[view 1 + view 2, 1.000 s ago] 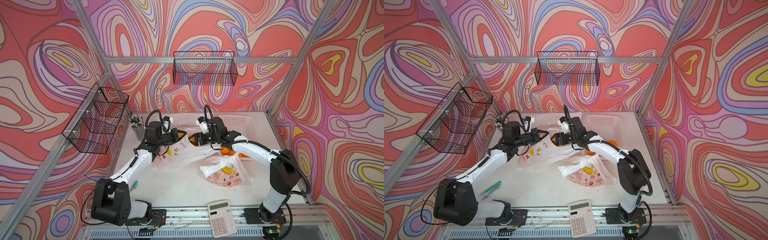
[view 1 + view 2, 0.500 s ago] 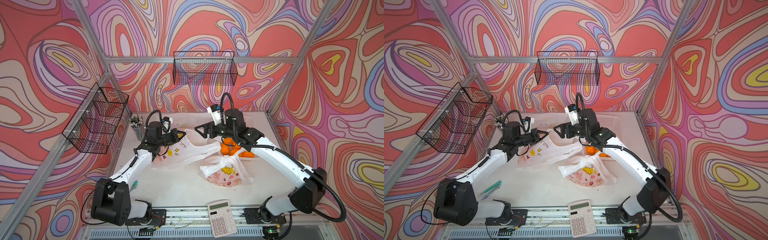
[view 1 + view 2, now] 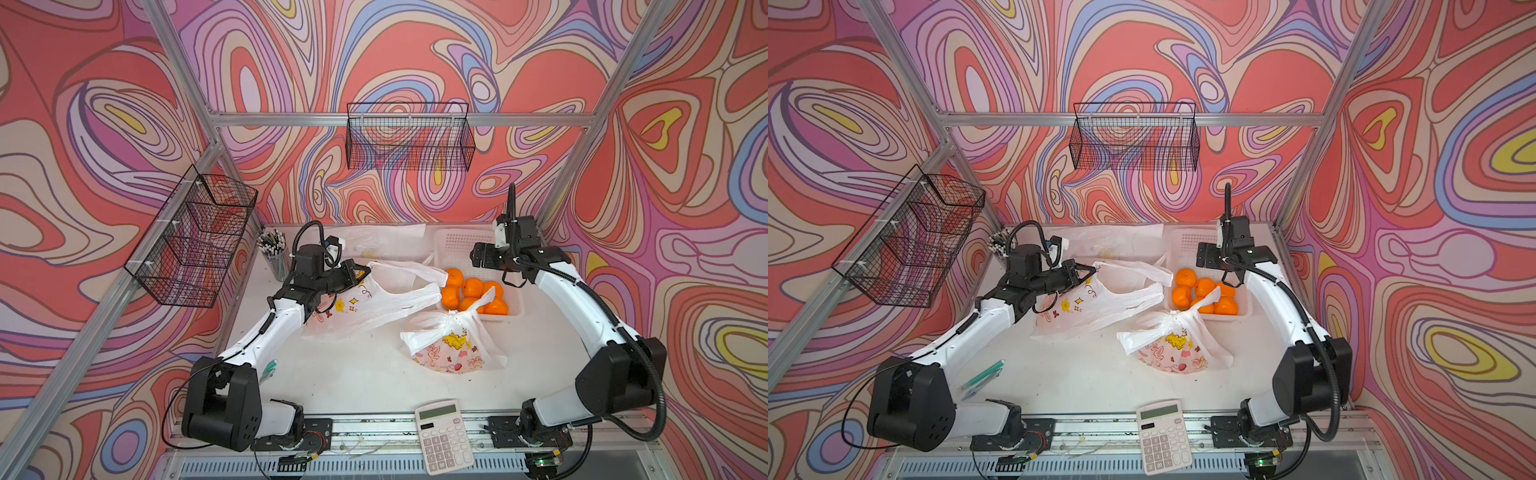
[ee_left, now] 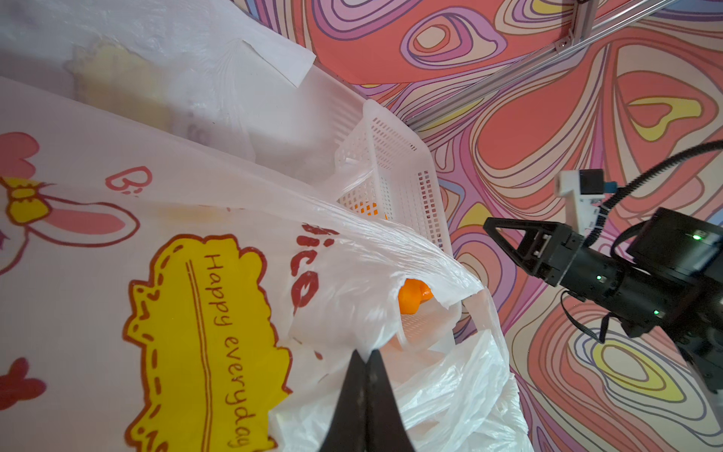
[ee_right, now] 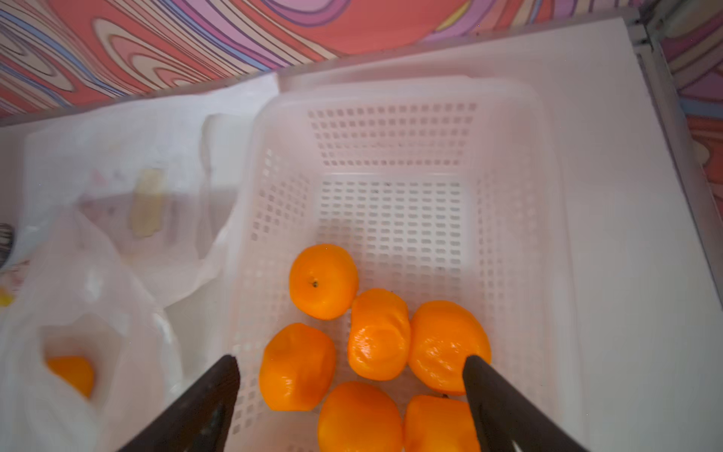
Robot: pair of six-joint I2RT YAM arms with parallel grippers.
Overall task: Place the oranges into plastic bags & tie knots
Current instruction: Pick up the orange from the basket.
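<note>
Left hand [image 4: 365, 357] is clamped tight on the rim of the open bag [image 3: 374, 305], jaws together with a pinch of thin plastic between them, and holds that edge up off the counter [image 3: 353, 374]. The open bag is translucent white. We read a pink-eared bunny, a yellow bubble saying "Happy everyday", red lettering, and a yellow flower with stars. It lies mid-counter, its handle loops trailing toward the white perforated basket [image 3: 461, 243]. In the right wrist view a lone orange [image 5: 72, 375] shows inside its mouth, blurred.

Right hand [image 5: 350, 360] is spread wide and grips nothing. It hovers over the basket, fingers framing the oranges [image 5: 324, 281]. We count six there, bunched at the basket's near end. They are bright, glossy and some dented, and one has a dark stem dot.

The tied bag [image 3: 451, 349] sits on the counter just in front of the basket, bulging, with bunny and yellow prints. Its knot [image 3: 456, 318] is a twisted white bunch on top, one ear poking up across the oranges in both top views.

Flat bags [image 3: 386, 241] lie at the back of the counter beside the basket.
</note>
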